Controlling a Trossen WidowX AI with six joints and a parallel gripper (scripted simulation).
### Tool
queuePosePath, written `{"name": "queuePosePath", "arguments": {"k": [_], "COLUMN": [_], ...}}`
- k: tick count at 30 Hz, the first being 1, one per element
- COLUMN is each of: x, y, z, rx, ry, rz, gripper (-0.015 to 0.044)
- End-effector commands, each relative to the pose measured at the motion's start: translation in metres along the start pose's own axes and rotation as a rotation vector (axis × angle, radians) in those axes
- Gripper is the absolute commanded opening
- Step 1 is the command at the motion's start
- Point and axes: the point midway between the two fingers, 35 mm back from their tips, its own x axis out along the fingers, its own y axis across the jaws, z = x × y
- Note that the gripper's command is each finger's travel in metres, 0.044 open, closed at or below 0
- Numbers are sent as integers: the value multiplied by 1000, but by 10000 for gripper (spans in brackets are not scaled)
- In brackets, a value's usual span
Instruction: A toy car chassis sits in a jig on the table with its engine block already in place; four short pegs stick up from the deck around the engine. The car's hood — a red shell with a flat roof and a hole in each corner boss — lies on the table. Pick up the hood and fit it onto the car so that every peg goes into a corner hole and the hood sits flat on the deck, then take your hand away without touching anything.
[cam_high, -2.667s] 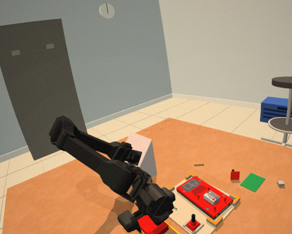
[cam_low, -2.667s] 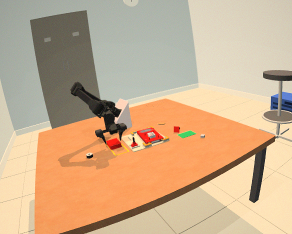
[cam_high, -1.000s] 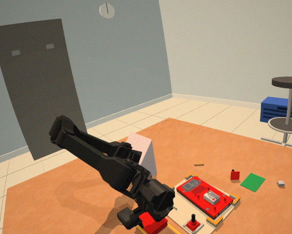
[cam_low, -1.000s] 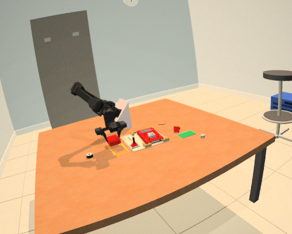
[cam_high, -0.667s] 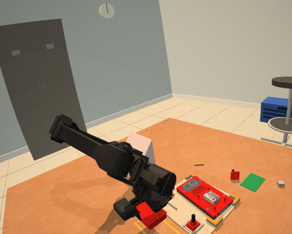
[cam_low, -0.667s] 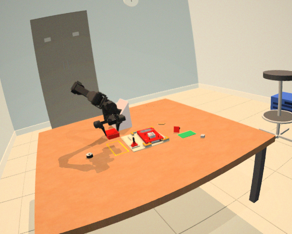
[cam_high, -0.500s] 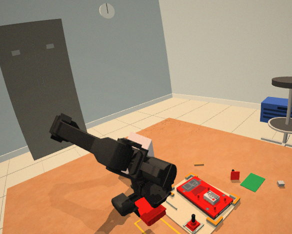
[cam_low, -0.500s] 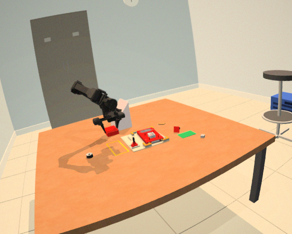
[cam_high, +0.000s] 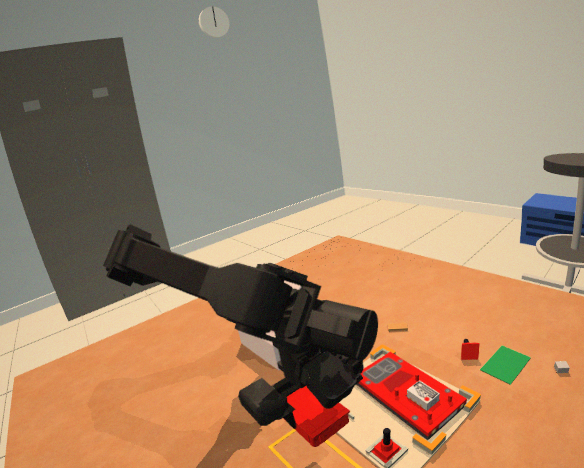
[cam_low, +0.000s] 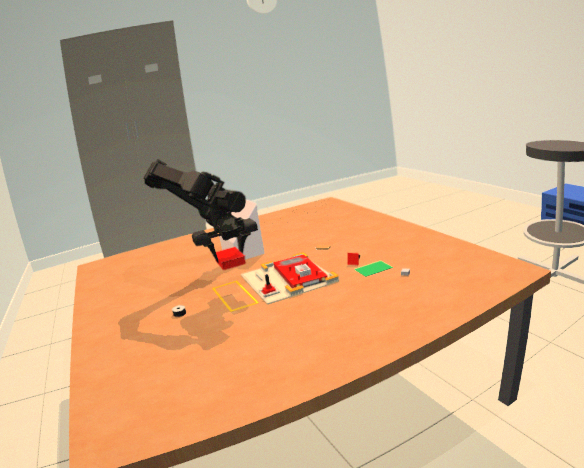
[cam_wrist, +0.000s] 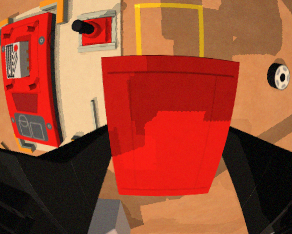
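Note:
My gripper (cam_high: 311, 406) (cam_low: 228, 253) (cam_wrist: 167, 130) is shut on the red hood (cam_high: 322, 420) (cam_low: 231, 258) (cam_wrist: 169, 115) and holds it above the table, flat roof facing the wrist camera. The hood hangs left of the jig, over the far end of a yellow outlined rectangle (cam_high: 279, 441) (cam_wrist: 169, 6). The red chassis (cam_high: 395, 382) (cam_low: 290, 265) (cam_wrist: 31, 65) sits in the cream jig (cam_high: 365, 427) (cam_wrist: 71, 96) with orange corner stops. The white engine block (cam_high: 423, 394) (cam_low: 301, 270) (cam_wrist: 15, 58) stands on its deck, with short pegs around it.
A red clamp with a black lever (cam_high: 386, 444) (cam_low: 268, 286) (cam_wrist: 94, 29) sits on the jig's near end. A black ring (cam_low: 178, 310) (cam_wrist: 278, 76) lies to the left. A small red block (cam_high: 470, 350), a green patch (cam_high: 505, 364), a grey cube (cam_high: 561, 367) and a tan stick (cam_high: 397, 328) lie beyond the jig. A white box (cam_low: 252, 235) stands behind the arm.

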Motion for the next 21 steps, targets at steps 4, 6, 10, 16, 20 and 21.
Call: {"name": "queuePosePath", "arguments": {"k": [4, 6, 10, 16, 20, 21], "x": [-3, -4, -5, -7, -7, -7], "y": [24, 32, 48, 74, 92, 96], "z": [17, 22, 31, 43, 50, 51], "rx": [17, 22, 31, 44, 53, 55], "ry": [-3, -3, -3, -3, -3, -3], "rz": [11, 13, 16, 18, 18, 18], "gripper": [0, 0, 0, 0, 0, 0]}}
